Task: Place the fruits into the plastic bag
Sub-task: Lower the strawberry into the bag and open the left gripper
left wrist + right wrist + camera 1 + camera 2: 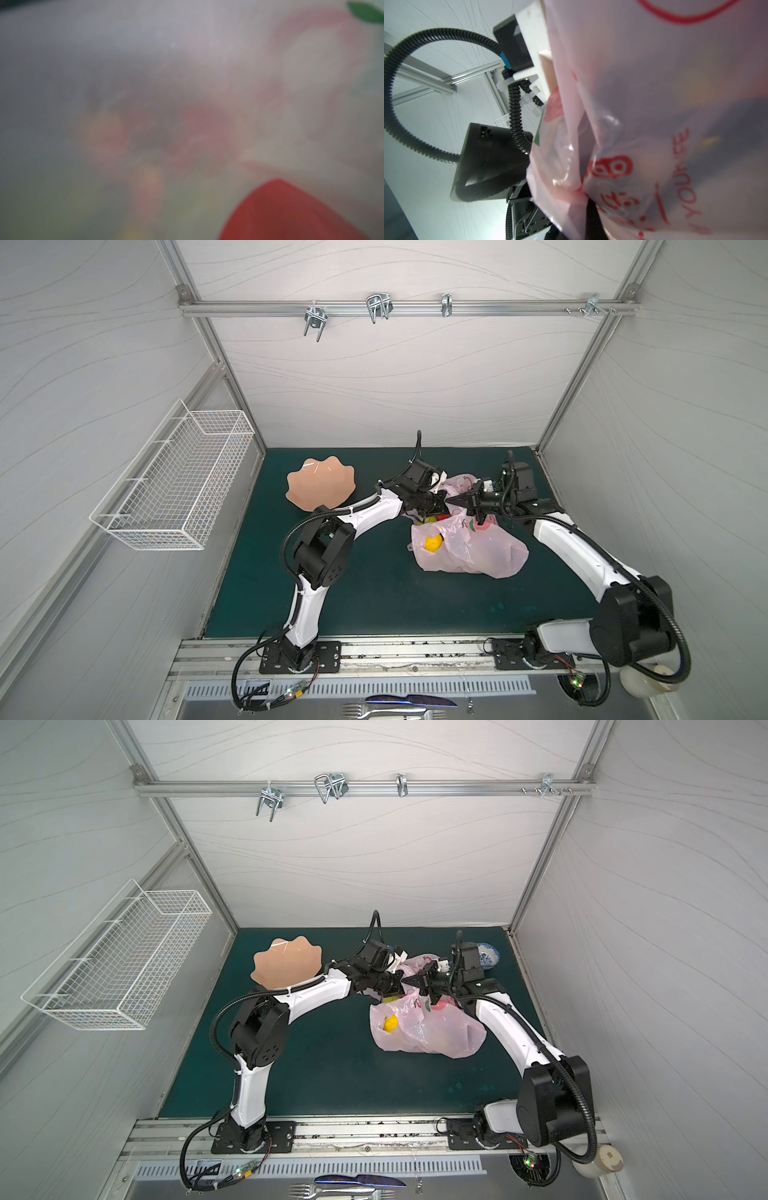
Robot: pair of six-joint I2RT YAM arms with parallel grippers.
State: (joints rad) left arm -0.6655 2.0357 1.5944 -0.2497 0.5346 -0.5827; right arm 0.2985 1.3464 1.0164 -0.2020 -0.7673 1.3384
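We see a peach dish (320, 485) on the left of the green worktop (353, 593). The left tool (431, 504) dips into the mouth of the plastic bag (478, 551), tips hidden. Its wrist view is all blurred film, so we cannot tell its grip. The bag sits right of centre on the worktop, with fruits (432, 519) at its mouth and a lemon (433, 542) showing through the film. The right tool (454, 501) is clenched on the bag's upper edge, holding it raised. A blue-and-white bowl (485, 953) sits back right.

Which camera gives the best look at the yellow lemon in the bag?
Both top views: the lemon shows bright yellow inside the plastic bag. The left wrist view is a blur; the right wrist view shows bag film and the other arm.
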